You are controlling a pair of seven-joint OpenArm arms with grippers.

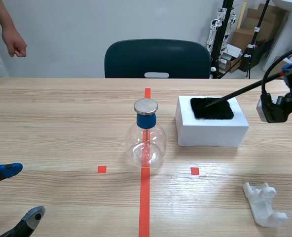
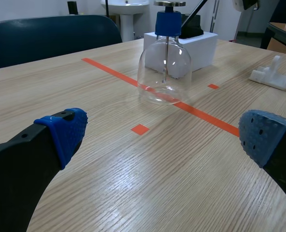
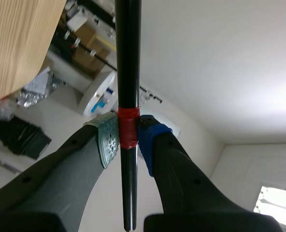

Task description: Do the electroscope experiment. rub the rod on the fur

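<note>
The right gripper [image 3: 128, 140] is hanging above the right side of the table [image 1: 62, 128], clenching a long black rod [image 1: 239, 92]. Its two pads [image 3: 109, 140] are pressing on a red band [image 3: 127, 128] wrapped around the rod, and a short stub is sticking out behind the fingers. The left gripper [image 1: 23, 192] is sitting low at the near left corner, fingers spread wide and gripping nothing.

The rod is slanting down from the raised gripper toward the middle of the table, its long axis running right to left and downward. Its tip is meeting the top of a white block [image 1: 210, 133], on the patch of black fur [image 1: 220, 112] lying flat there. The block is sitting just right of the glass electroscope [image 1: 146, 143], which is standing upright on the red centre line with its metal disc [image 1: 145, 106] on top.

Most of the right arm is running off past the edge in the scene view. From the right wrist view the rod's tip and the fur are out of sight. I cannot tell whether the tip is pressing into the fur or only brushing it.
</note>
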